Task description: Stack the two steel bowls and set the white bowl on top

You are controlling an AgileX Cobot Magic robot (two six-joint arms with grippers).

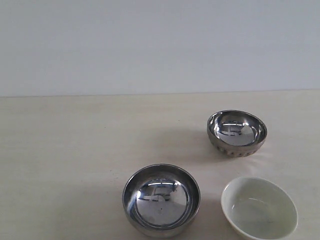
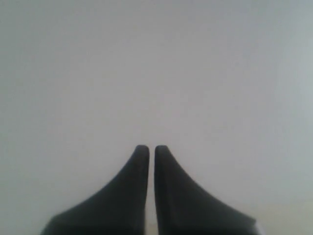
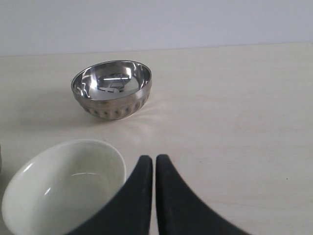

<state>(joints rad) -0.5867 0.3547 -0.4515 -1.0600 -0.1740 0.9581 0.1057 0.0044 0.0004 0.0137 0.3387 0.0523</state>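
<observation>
We start with the dimpled steel bowl [image 1: 236, 132], which stands upright, mouth up, on the far right of the table [image 1: 75, 150]. It is well apart from the other two bowls. The smooth steel bowl [image 1: 161, 200] sits near us, about mid-table, also mouth up. The white bowl [image 1: 259, 207] rests to its right at the near edge, close to it but not touching. Nothing is stacked yet, so we judge the task to be at its very beginning.

All three bowls are round, so no long axis sets the approach; what matters is direction and reach. The right wrist view shows the dimpled bowl ahead and to the left of the right gripper [image 3: 154, 159], with bare table between them. It also shows the white bowl close beside the fingertips, though we cannot tell whether they touch. That gripper's fingers are pressed together, grasping nothing.

The left gripper [image 2: 147, 149] is likewise clenched on nothing, and its camera sees only a pale blank surface with no bowl. Neither arm appears in the exterior view. We judge the right arm the better placed to lift the dimpled bowl, once it has spread its fingers to take the rim.
</observation>
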